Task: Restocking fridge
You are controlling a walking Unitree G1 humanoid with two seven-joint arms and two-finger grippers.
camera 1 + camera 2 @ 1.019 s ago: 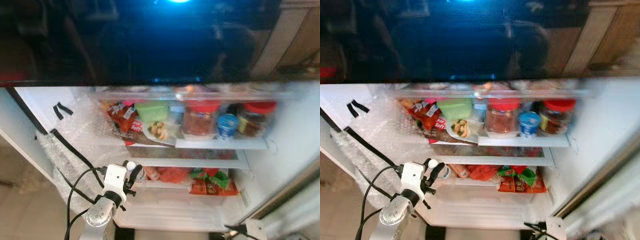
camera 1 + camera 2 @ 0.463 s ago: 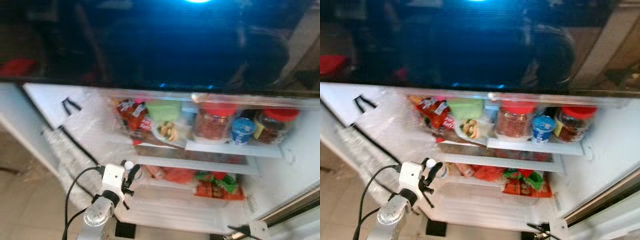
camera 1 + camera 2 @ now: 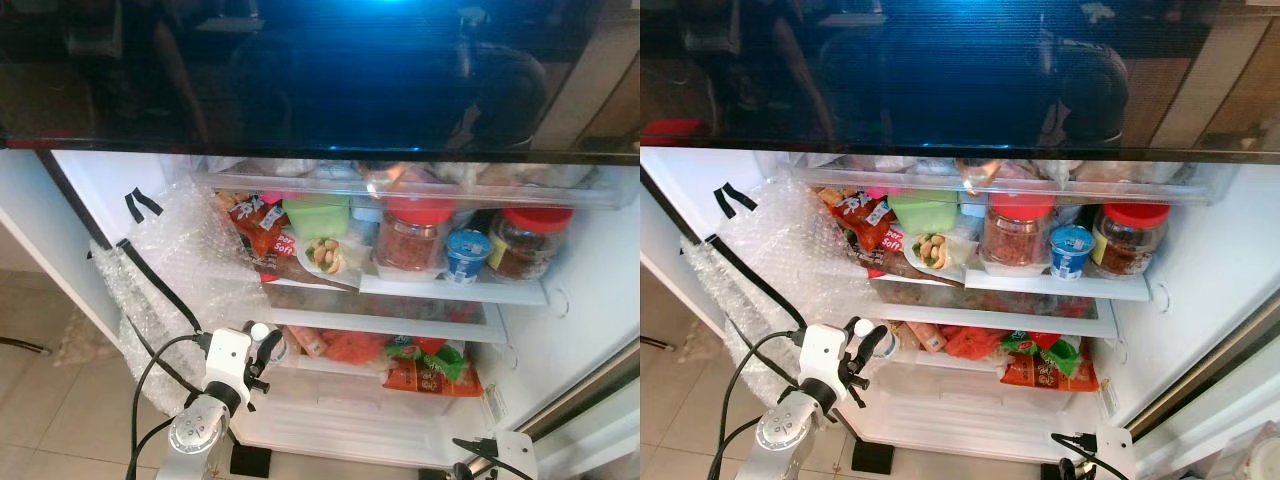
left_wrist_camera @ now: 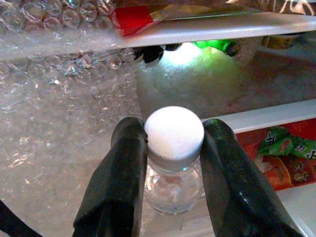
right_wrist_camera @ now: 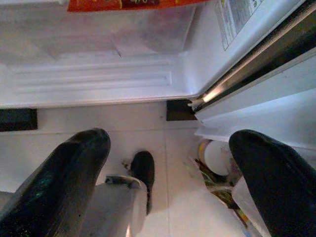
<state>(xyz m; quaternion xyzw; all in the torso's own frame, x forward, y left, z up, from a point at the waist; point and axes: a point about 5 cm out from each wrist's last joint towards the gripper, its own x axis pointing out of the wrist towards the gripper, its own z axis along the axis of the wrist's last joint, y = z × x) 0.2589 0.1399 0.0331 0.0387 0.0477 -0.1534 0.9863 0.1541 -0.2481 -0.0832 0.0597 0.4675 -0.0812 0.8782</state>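
Observation:
My left gripper (image 3: 262,347) is shut on a small clear bottle with a white cap (image 4: 174,132), holding it by the neck at the left front of the open fridge, level with the lower shelf (image 3: 330,366). The cap (image 3: 259,330) pokes up between the black fingers (image 4: 121,182). Bubble wrap (image 3: 190,270) lines the fridge's left wall right beside the bottle. My right gripper (image 5: 168,182) hangs low at the fridge's bottom right corner, open, with nothing between its fingers (image 5: 64,177).
The middle shelf (image 3: 450,290) carries red snack bags (image 3: 255,225), a green tub (image 3: 315,215), two red-lidded jars (image 3: 410,235) and a blue cup (image 3: 466,255). Red and green packets (image 3: 430,365) lie on the lower shelf. The fridge's dark glossy upper door (image 3: 300,70) hangs overhead.
The head camera has shifted and steadied, so the picture is sharper. The left gripper still holds the bottle in about the same place by the lower shelf.

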